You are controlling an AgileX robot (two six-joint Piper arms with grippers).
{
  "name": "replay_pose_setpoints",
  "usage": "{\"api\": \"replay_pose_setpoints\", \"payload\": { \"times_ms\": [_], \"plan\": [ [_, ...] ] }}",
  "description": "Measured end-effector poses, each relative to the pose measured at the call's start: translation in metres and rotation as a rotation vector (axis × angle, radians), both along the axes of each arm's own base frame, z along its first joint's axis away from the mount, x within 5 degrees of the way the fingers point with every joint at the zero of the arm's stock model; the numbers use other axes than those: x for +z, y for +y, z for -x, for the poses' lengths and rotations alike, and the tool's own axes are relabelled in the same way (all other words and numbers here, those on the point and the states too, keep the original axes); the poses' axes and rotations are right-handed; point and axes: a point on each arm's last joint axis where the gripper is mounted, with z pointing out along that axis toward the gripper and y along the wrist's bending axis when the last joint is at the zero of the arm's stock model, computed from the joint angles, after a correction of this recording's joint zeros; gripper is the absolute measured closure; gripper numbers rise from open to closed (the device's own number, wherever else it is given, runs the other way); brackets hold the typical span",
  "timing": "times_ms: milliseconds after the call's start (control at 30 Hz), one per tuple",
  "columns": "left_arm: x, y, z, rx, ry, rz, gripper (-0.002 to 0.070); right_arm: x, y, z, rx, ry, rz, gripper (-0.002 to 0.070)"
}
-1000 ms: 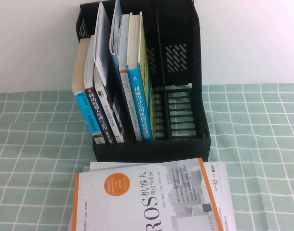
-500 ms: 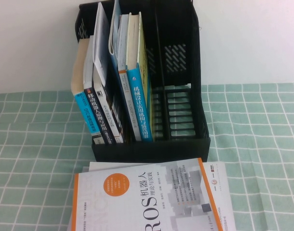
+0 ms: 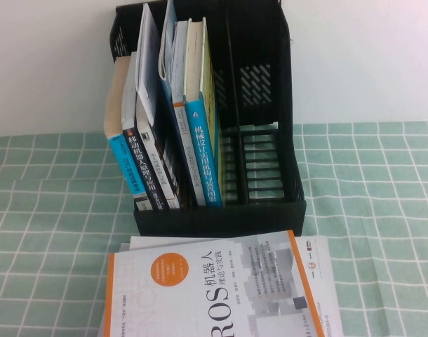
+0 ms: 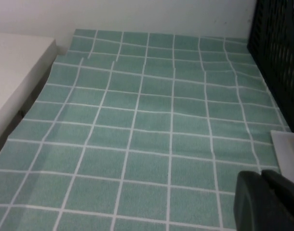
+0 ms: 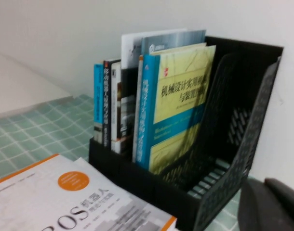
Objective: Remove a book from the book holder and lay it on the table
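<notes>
Beside the book holder (image 5: pixel 205 159), only wrist views show the left tool (image 4: pixel 267 202) and right tool (image 5: pixel 272 204).

The book holder (image 3: pixel 270 105) is matt black slotted plastic. The ROS book (image 3: pixel 221 295) has a glossy paper cover. The checked tablecloth (image 4: pixel 137 125) looks like soft, slightly wrinkled cloth.

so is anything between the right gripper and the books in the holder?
Nothing visible. From the right wrist view, the right gripper sits off the book holder's open side, with a clear line to the blue-and-yellow book. The left gripper is over the bare tablecloth. A ROS book already lies in front.
</notes>
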Motion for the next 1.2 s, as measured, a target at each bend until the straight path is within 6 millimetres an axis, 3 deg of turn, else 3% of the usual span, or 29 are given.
{"api": "replay_pose_setpoints", "payload": {
  "times_ms": [200,367,567,767,967,1200],
  "plan": [
    [-0.002,-0.001,0.000,0.001,0.008,0.022,0.0678,-0.009,-0.023,0.010,-0.264,-0.042,-0.113,0.0678],
    [-0.002,-0.001,0.000,0.001,0.008,0.022,0.0678,-0.038,-0.030,0.007,-0.554,-0.021,-0.152,0.0678],
    [-0.002,-0.001,0.000,0.001,0.008,0.022,0.0678,-0.073,-0.036,-0.005,-0.784,-0.045,-0.214,0.0678],
    [-0.002,-0.001,0.000,0.001,0.008,0.022,0.0678,-0.101,-0.037,-0.011,-0.802,-0.026,-0.167,0.0678],
    [-0.002,-0.001,0.000,0.001,0.008,0.022,0.0678,-0.132,-0.036,-0.007,-0.796,0.272,-0.052,0.0678],
    [-0.002,-0.001,0.000,0.001,0.008,0.022,0.0678,-0.133,-0.032,-0.006,-0.720,0.278,0.009,0.0678]
  ]
}}
